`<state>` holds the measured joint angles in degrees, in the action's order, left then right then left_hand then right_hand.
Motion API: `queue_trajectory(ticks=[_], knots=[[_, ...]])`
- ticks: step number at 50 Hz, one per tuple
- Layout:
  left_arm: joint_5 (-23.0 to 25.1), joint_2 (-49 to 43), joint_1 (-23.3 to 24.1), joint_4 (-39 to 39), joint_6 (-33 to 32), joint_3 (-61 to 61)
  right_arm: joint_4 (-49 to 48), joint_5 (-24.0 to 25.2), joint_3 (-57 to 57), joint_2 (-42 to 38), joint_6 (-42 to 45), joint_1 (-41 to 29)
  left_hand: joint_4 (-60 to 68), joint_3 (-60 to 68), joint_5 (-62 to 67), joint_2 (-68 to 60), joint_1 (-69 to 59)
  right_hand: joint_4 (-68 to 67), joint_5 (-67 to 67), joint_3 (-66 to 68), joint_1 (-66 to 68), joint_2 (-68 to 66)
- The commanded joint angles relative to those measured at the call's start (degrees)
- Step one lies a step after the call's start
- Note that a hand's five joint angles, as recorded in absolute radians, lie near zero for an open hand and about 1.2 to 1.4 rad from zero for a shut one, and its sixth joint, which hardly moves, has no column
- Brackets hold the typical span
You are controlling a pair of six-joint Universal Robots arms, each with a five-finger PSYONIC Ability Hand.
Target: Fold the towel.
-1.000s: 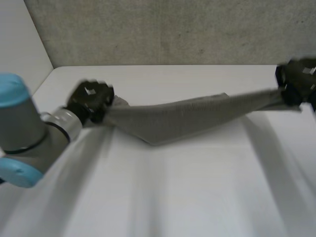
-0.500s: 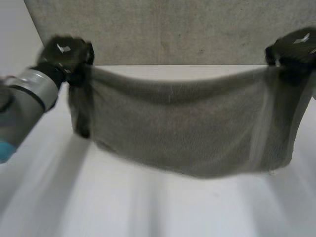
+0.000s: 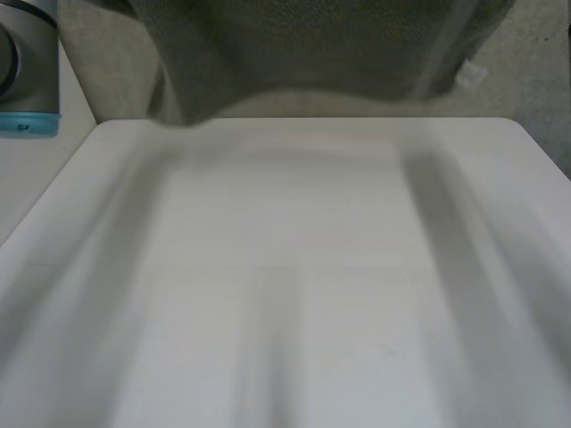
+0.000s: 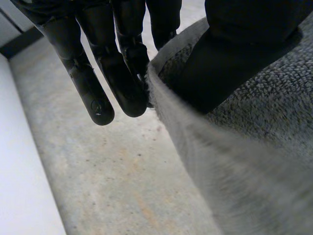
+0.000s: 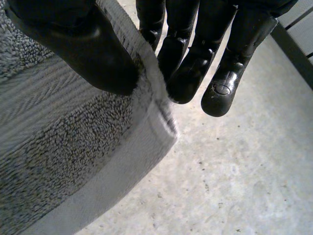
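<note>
Hanging high above the white table [image 3: 294,285], the grey towel [image 3: 303,53] is stretched wide, its lower edge well clear of the tabletop. The left hand [image 4: 120,73] pinches one end of the upper edge between its thumb and straight fingers. The right hand [image 5: 188,68] grips the opposite corner the same way, right at the hemmed band. To me this looks like the spreading-out step, with no fold made yet. Next, I'd guess, both hands need to come down together and lay the cloth flat without letting either end slip.
</note>
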<state>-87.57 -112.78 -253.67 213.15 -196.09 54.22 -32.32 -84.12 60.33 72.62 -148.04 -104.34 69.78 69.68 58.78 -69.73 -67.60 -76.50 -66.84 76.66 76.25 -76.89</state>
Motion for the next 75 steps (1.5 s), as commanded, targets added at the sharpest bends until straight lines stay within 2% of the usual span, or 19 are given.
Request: queue_trajectory(ticks=[1,5,7,12,23,35,36,37,38,39,47,55,61,63,64,66,67,68,75], knots=[[2.13,1.77,-2.79,-3.25,1.68,12.37,16.72,5.00,1.09,-0.46,-0.06,0.80,10.22,10.32,11.22,-10.27,-12.40,-3.50,-3.16,3.34,3.75,-3.11],[5.74,2.04,-2.88,-4.23,1.24,19.61,22.12,8.01,4.18,-1.87,0.03,0.80,10.22,10.32,11.22,-10.27,-12.40,-3.50,-3.16,3.34,3.75,-3.11],[9.59,2.13,-3.05,-4.50,0.97,26.61,24.57,9.50,9.69,-2.13,0.55,0.80,10.22,10.32,11.22,-10.27,-12.40,-3.50,-3.16,3.34,3.75,-3.11],[12.68,1.16,-3.14,-4.32,-0.78,34.79,24.15,10.12,17.43,-3.01,0.82,0.72,10.22,10.32,11.22,-10.27,-12.40,-3.50,-3.16,3.34,3.75,-3.11],[12.77,-8.42,-3.14,-4.93,-16.16,42.72,24.76,8.45,26.23,-11.89,0.64,0.80,10.22,10.32,11.22,-10.27,-12.40,-3.50,-3.16,3.34,3.75,-3.11],[12.16,-9.03,-2.88,-4.85,-17.13,42.99,24.67,7.75,30.36,-8.55,-0.06,1.77,9.41,9.51,10.41,-9.46,-11.59,-3.50,-3.16,3.34,3.75,-3.11],[12.07,-9.82,-2.79,-4.67,-17.48,42.99,24.58,7.75,30.89,-8.46,0.03,2.21,-3.59,-3.49,-2.59,3.54,1.40,-3.50,-3.16,3.34,3.75,-3.11],[12.07,-9.83,-2.79,-4.67,-17.48,42.99,24.58,7.75,30.90,-8.46,0.03,2.21,-3.72,-3.62,-2.72,3.67,1.53,-3.50,-3.16,3.34,3.75,-3.11],[12.07,-10.78,-2.79,-4.85,-17.57,42.82,24.67,7.75,31.33,-8.46,0.03,2.73,-18.88,-18.78,-17.87,18.82,16.69,-3.50,-3.16,3.34,3.75,-3.11],[11.90,-11.31,-2.71,-4.93,-17.57,42.81,24.67,7.75,31.51,-8.46,-0.06,3.26,-27.35,-27.25,-26.35,27.30,25.17,-3.50,-3.16,3.34,3.75,-3.11],[7.34,-11.85,-2.79,-5.20,-17.66,42.90,24.32,7.75,32.04,-8.46,0.12,5.02,-32.82,-32.72,-31.82,32.77,30.64,-3.50,-3.16,3.34,3.75,-3.11],[1.79,-11.32,-3.76,-5.11,-17.66,43.08,24.32,7.66,32.21,-8.29,0.12,4.94,-31.82,-31.72,-30.81,31.76,29.63,-3.50,-3.16,3.34,3.75,-3.11],[1.52,-10.88,-5.52,-5.29,-17.66,43.08,24.23,7.66,32.22,-8.37,0.12,5.02,-26.60,-26.50,-25.59,26.54,24.41,-3.50,-3.16,3.34,3.75,-3.11],[1.61,-10.62,-5.78,-5.29,-17.66,43.17,24.32,7.66,32.22,-8.29,0.12,5.02,-12.89,-12.79,-11.88,12.83,10.70,-3.50,-3.16,3.34,3.75,-3.11],[1.61,-10.62,-5.78,-5.29,-17.66,43.17,24.32,7.66,32.22,-8.29,0.12,5.02,-12.81,-12.71,-11.80,12.75,10.62,-3.50,-3.16,3.34,3.75,-3.11],[1.61,-9.66,-5.69,-5.46,-17.66,43.34,24.32,7.57,32.30,-8.29,0.12,5.02,2.92,3.02,3.93,-2.98,-5.11,-3.50,-3.16,3.34,3.75,-3.11],[1.61,-9.65,-5.69,-5.46,-17.66,43.34,24.32,7.57,32.30,-8.29,0.12,5.02,3.00,3.11,4.01,-3.06,-5.19,-3.50,-3.16,3.34,3.75,-3.11],[1.70,-8.78,-5.69,-5.64,-17.66,43.60,24.32,7.57,32.30,-8.11,0.12,5.02,10.14,10.24,11.15,-10.20,-12.33,-3.50,-3.16,3.34,3.75,-3.11],[1.96,-0.18,-6.39,-5.64,-17.57,47.37,24.75,7.31,32.57,-4.08,0.12,5.81,10.22,10.32,11.22,-10.27,-12.40,-3.50,-3.16,3.34,3.75,-3.11]])
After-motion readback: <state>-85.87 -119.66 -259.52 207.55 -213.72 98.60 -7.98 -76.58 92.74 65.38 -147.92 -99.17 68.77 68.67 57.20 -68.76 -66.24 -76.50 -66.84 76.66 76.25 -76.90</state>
